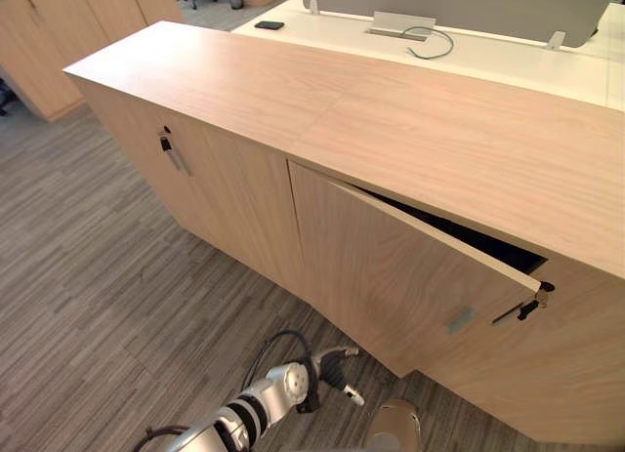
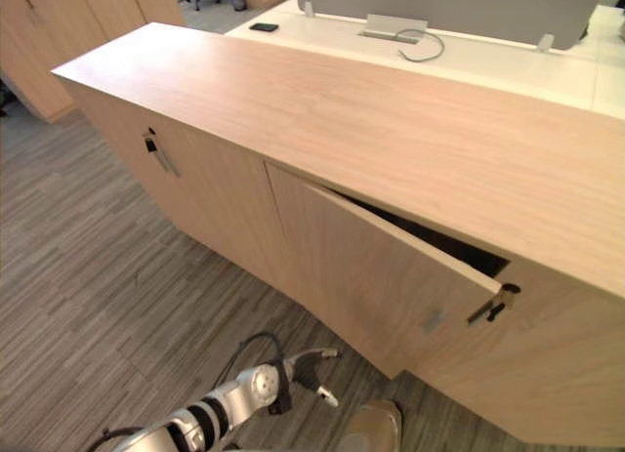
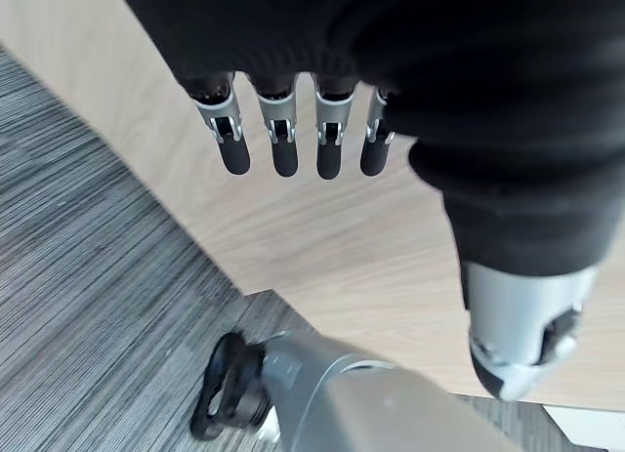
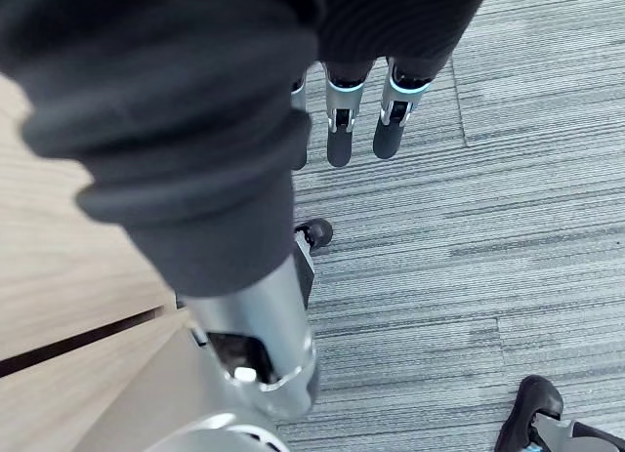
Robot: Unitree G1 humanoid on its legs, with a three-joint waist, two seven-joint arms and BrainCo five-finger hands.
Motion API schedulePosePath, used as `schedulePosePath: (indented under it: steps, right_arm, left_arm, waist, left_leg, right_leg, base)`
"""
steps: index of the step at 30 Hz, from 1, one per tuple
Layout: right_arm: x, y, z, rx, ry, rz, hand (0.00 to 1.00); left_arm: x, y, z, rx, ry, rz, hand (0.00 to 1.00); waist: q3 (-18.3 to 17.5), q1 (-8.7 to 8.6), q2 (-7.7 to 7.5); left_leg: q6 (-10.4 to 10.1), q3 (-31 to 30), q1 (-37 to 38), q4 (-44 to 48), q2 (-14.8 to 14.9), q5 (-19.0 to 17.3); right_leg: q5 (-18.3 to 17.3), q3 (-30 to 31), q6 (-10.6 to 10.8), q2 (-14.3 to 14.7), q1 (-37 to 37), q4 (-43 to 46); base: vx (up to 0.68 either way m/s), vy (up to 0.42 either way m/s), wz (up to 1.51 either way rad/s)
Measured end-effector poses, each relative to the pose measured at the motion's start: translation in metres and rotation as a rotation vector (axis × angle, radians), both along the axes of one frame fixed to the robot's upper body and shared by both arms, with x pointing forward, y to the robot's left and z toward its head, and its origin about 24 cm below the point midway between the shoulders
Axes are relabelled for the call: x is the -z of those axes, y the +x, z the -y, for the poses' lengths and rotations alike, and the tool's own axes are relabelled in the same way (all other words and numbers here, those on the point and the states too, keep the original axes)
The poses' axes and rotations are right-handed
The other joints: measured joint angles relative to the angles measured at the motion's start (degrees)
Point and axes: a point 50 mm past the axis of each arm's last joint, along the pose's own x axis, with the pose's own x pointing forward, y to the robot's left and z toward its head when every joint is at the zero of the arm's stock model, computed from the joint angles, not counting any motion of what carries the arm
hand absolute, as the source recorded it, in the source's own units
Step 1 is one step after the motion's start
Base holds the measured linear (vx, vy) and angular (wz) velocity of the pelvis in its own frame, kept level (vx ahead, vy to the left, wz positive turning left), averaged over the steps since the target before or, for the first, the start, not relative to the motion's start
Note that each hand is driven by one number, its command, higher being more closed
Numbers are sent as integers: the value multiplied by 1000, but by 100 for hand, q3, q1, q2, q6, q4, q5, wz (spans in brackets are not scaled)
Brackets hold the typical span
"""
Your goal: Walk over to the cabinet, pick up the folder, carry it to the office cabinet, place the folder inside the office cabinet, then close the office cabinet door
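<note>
At the left, the office cabinet [image 1: 293, 91] has a closed door [image 1: 210, 193] with a key [image 1: 168, 144] in its lock. Low before the cabinet hangs the left hand [image 1: 330, 370], its fingers [image 3: 284, 154] straight and apart, empty, close to the wood front. Further right the second door [image 1: 391, 276] stands ajar. Its keyed edge [image 1: 532, 304] is swung out, and the gap behind is too dark to read. The right hand [image 4: 340, 144] hangs slack over the grey carpet [image 4: 508, 227], holding nothing.
</note>
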Motion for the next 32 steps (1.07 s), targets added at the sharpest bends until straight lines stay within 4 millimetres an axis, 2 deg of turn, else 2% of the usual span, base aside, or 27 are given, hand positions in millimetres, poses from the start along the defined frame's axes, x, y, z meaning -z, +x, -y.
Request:
schedulePosePath:
  steps: [2, 4, 6, 7, 8, 10, 12, 13, 14, 15, 16, 17, 18, 19, 20, 21, 23, 24, 27, 32]
  right_arm:
    - [-2, 0, 7, -3, -16, 0, 0]
    - [-4, 1, 17, -4, -43, 5, 0]
    - [-11, 8, 37, 0, -103, 38, 0]
    - [-12, 11, 41, -20, -116, 43, 0]
    - [-15, 17, 46, -50, -139, 56, 0]
    - [-16, 22, 46, -55, -149, 77, 0]
    - [-13, 22, 35, -62, -127, 79, 0]
    - [-11, 27, 27, -83, -116, 94, 0]
    - [-11, 35, 23, -116, -112, 112, 0]
    - [-11, 44, 20, -126, -108, 131, 0]
    - [-11, 54, 15, -129, -99, 158, 0]
    - [-8, 61, -2, -115, -77, 178, 0]
    - [-8, 61, -5, -116, -73, 183, 0]
    - [-8, 64, -8, -149, -70, 185, 0]
    - [-8, 68, -12, -197, -63, 193, 0]
    - [-8, 68, -14, -211, -61, 191, 0]
    - [-7, 68, -18, -222, -51, 194, 0]
    - [-7, 68, -23, -226, -38, 197, 0]
    - [-4, 61, -24, -232, -7, 182, 0]
    - [0, 41, -21, -140, 18, 123, 0]
  left_arm:
    - [10, -6, -12, -91, 9, -69, 0]
    - [19, -10, -27, -218, 9, -132, 0]
    - [30, -21, -46, -433, -21, -200, 0]
    - [33, -25, -51, -492, -30, -219, 0]
    - [37, -31, -64, -620, -49, -250, 0]
    - [43, -41, -80, -783, -60, -279, 0]
    - [48, -51, -96, -927, -72, -304, 0]
    - [51, -59, -104, -1014, -85, -322, 0]
    - [53, -68, -109, -1080, -101, -336, 0]
    - [49, -65, -113, -1116, -124, -304, 0]
    - [48, -63, -119, -1149, -132, -287, 0]
    - [47, -63, -133, -1213, -133, -268, 0]
    - [47, -64, -138, -1245, -132, -264, 0]
    - [48, -71, -146, -1313, -137, -275, 0]
    - [49, -77, -156, -1390, -152, -282, 0]
    - [50, -80, -159, -1426, -159, -296, 0]
    - [56, -95, -164, -1536, -236, -374, 0]
    - [58, -101, -166, -1572, -261, -400, 0]
    - [61, -109, -166, -1595, -278, -444, 0]
    - [63, -112, -161, -1605, -290, -481, 0]
  waist:
    - [19, 3, 3]
    - [133, 8, -9]
    - [288, 131, 66]
    - [292, 161, 112]
    - [299, 230, 118]
    - [300, 279, 138]
    - [315, 318, 134]
    - [358, 480, 81]
    - [368, 637, 66]
    - [381, 744, 73]
    - [420, 883, 102]
    - [431, 934, -90]
    - [388, 932, -134]
    - [360, 969, -151]
    - [348, 973, -228]
    - [329, 962, -255]
    - [201, 984, -214]
    - [115, 988, -237]
    - [-64, 989, -191]
    - [-271, 985, -92]
  left_leg:
    - [17, -5, -26, 69, 7, 28]
    - [178, 22, -35, 332, 46, -71]
    - [828, 159, -35, 840, 114, -476]
    - [955, 184, -44, 938, 138, -533]
    - [1078, 251, -61, 1076, 142, -328]
    - [1130, 309, -183, 1230, 180, 54]
    - [1026, 286, -463, 1742, 362, 185]
    - [577, 32, -724, 2295, 317, -427]
    - [426, -704, -805, 2364, -265, -1167]
    - [436, -1193, -852, 2155, -749, -1467]
    - [865, -1694, -761, 1796, -1084, -1376]
    - [711, -1536, -436, 1568, -1138, -1401]
    - [727, -1483, -427, 1562, -1110, -1429]
    - [847, -1230, -400, 1579, -985, -1527]
    - [931, -960, -283, 1586, -926, -1552]
    - [941, -873, -192, 1558, -924, -1567]
    - [907, -492, 102, 1410, -847, -1631]
    - [889, -316, 221, 1308, -789, -1644]
    - [866, -265, 314, 1198, -646, -1657]
    - [865, -608, 276, 1193, -568, -1656]
  right_leg:
    - [-220, 27, 8, -72, -106, 303]
    - [-432, 59, 28, -106, -127, 522]
    - [-542, 262, -1, 4, -182, 585]
    - [-556, 332, -8, 71, -199, 556]
    - [-583, 490, -44, 152, -229, 478]
    - [-560, 542, -60, 322, -91, 140]
    - [-364, 523, -239, 605, 272, -311]
    - [-157, 559, -416, 730, 561, -701]
    - [23, 717, -471, 805, 699, -1076]
    - [122, 800, -403, 843, 713, -1217]
    - [193, 956, -328, 982, 683, -1275]
    - [387, 1128, -284, 1061, 755, -1479]
    - [527, 1128, -308, 1107, 845, -1678]
    - [745, 1135, -400, 1220, 985, -2075]
    - [783, 1131, -446, 1253, 1055, -2235]
    - [827, 1137, -471, 1262, 1101, -2306]
    - [980, 1163, -541, 1393, 1187, -2517]
    - [1038, 1221, -491, 1475, 1234, -2676]
    - [1221, 1298, -474, 1698, 1357, -3130]
    - [1543, 1222, -506, 1832, 1676, -3853]
  base:
    - [-9, -110, 14]
    - [-4, -123, -2]
    - [-9, -97, -46]
    - [17, -53, -63]
    - [37, -36, -44]
    - [92, -73, -8]
    - [148, -84, 22]
    - [126, 28, -35]
    - [117, 82, -62]
    - [82, 179, -91]
    - [72, 193, -96]
    - [85, 168, -85]
    - [119, 120, -87]
    - [141, 104, -91]
    - [144, 112, -98]
    - [162, 127, -89]
    - [172, 119, -91]
    - [124, 49, -77]
    - [109, -29, -40]
    - [51, -47, -4]
